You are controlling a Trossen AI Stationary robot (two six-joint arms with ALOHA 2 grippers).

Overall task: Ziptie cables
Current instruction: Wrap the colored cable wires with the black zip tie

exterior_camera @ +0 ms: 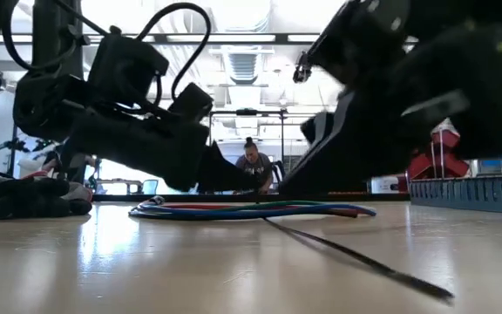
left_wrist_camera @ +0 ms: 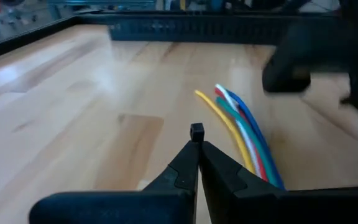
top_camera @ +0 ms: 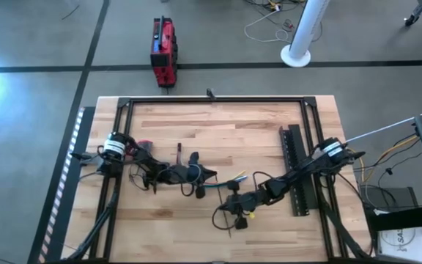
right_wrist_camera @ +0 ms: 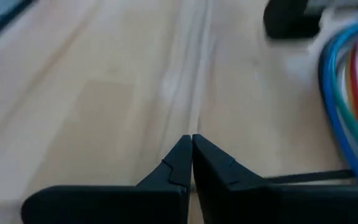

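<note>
Left hand [left_wrist_camera: 196, 163] is seen with fingers closed tip to tip; a small dark square nub sits at the tips, possibly the ziptie head pinched there, but that cannot be confirmed. Right hand [right_wrist_camera: 191, 155] is likewise closed to a point, nothing visibly held, low over bare surface [top_camera: 211, 139], with a thin black strip passing just beside it. The cables [exterior_camera: 251, 209] lie flat on the surface between the two hands, a loose curved bundle of blue, green, red and yellow wires, free ends fanned out just ahead of the left hand. The ziptie [exterior_camera: 356, 255] is seen in the low view as a thin black strip running from the bundle toward the camera, resting on the surface, not looped around anything. Step is judged early: strip not yet wrapped or threaded. Next move is judged to need the strip's tail secured by one hand, the head steadied by the other, then passed around the bundle. The perforated bar [top_camera: 296, 169] lies beside the right arm, not involved.
</note>
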